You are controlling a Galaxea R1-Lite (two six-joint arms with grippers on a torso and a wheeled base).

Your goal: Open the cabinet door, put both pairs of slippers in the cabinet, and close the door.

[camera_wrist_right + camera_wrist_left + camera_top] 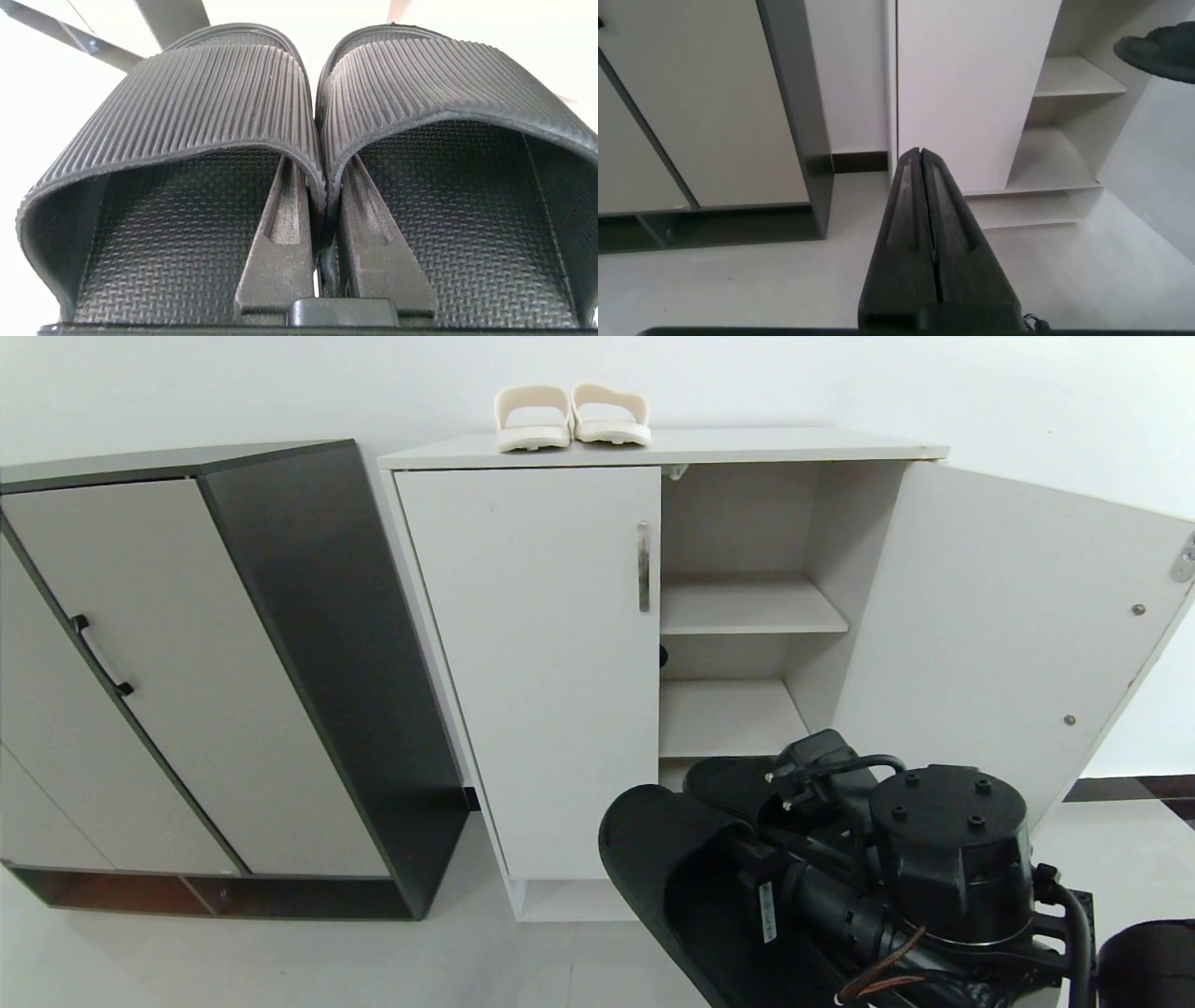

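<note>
A pair of black slippers hangs low in front of the white cabinet's open right half. My right gripper is shut on them, one finger inside each slipper, pinching their inner side walls together. The black slippers have ribbed straps. A cream pair of slippers rests on the cabinet's top, above the shut left door. The right door is swung wide open, showing bare shelves. My left gripper is shut on nothing, held over the floor in front of the cabinet.
A grey and black cabinet with a shut door stands left of the white one, a narrow gap between them. The white cabinet's left door has a metal handle. Pale tiled floor lies in front.
</note>
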